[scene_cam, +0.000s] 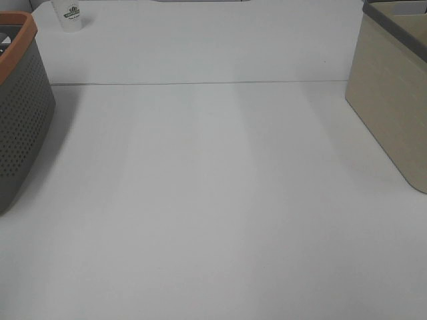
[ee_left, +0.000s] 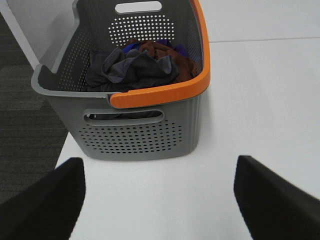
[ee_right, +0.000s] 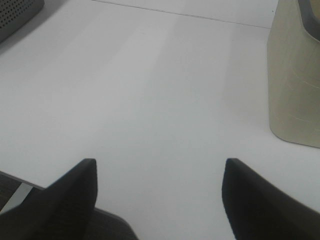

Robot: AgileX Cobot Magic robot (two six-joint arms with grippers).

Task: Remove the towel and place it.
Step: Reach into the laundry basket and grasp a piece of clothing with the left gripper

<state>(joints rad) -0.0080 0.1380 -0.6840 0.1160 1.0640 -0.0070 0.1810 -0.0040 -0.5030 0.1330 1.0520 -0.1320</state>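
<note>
The high camera looks steeply down on the white table (scene_cam: 213,213), with the grey basket (scene_cam: 20,127) cut by its left edge and the beige basket (scene_cam: 393,113) by its right. The left wrist camera sits close behind the left gripper (ee_left: 160,162), looking down into the grey basket. The right wrist camera looks low across the table past the right gripper (ee_right: 160,161), sharing both baskets with the high view.

A grey basket (ee_left: 140,135), perforated with rows of small dots and edged by an orange rim (ee_left: 165,95), shows a charcoal towel (ee_left: 135,70), a rust-brown cloth (ee_left: 165,52) and a purple cloth (ee_left: 131,46). The table (scene_cam: 213,200) is plain white. A beige basket (scene_cam: 393,113), faintly lined, has a dark grey rim (scene_cam: 390,21). A white cup (scene_cam: 70,15) bears a dark logo. The left gripper (ee_left: 159,170) and right gripper (ee_right: 160,167) are black, and the floor (ee_left: 25,125) is ribbed dark grey.
</note>
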